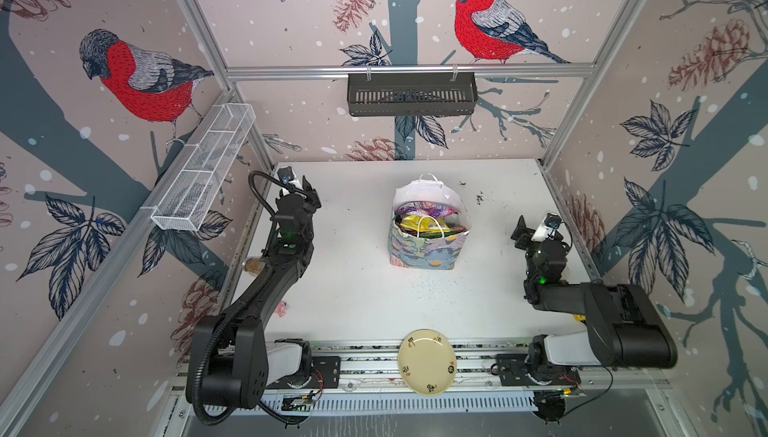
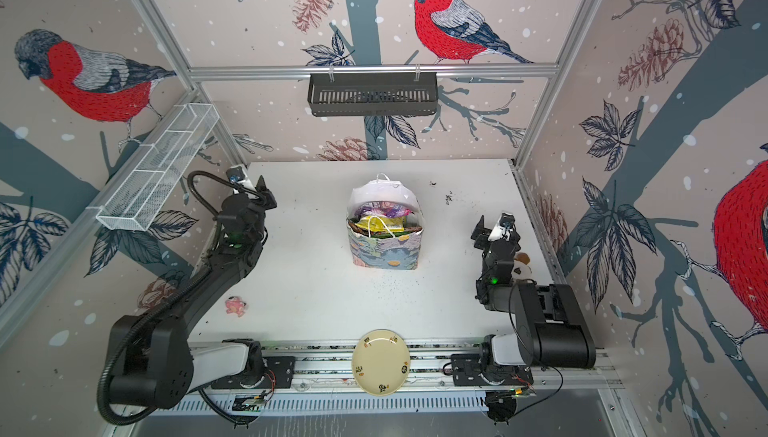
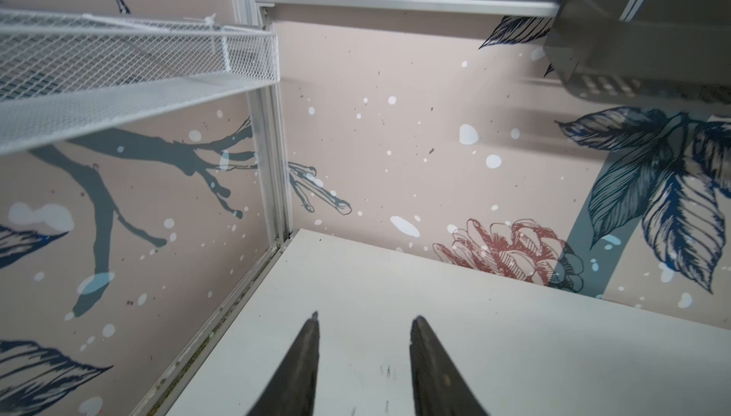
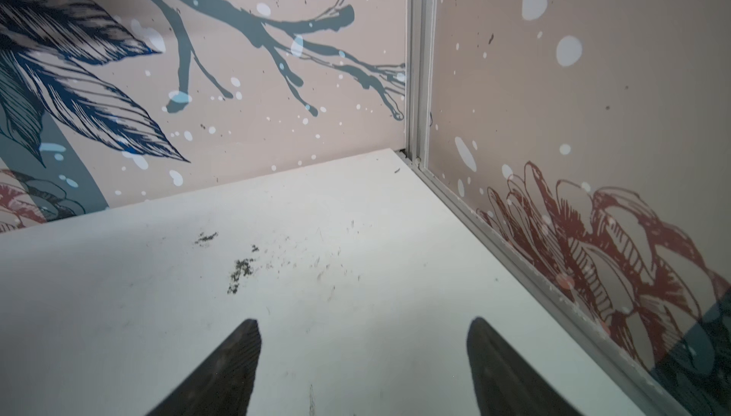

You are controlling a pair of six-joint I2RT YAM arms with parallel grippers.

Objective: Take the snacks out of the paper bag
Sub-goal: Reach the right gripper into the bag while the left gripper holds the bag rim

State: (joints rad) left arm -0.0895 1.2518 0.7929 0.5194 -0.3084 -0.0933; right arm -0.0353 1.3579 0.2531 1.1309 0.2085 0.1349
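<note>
At the middle of the table (image 1: 353,289), the paper bag (image 1: 419,254) stands upright, snacks (image 1: 422,223) inside; left tool (image 3: 367,317) gapes narrowly, right tool (image 4: 364,320) widely, both empty.

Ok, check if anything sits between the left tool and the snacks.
The table between the left tool and the paper bag shows nothing. A white cord handle droops across the bag's mouth, over the snacks.

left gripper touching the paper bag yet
Apart. Both top views show the left gripper well to the left of the paper bag, with bare table between them; its wrist view shows table, walls and shelves ahead.
</note>
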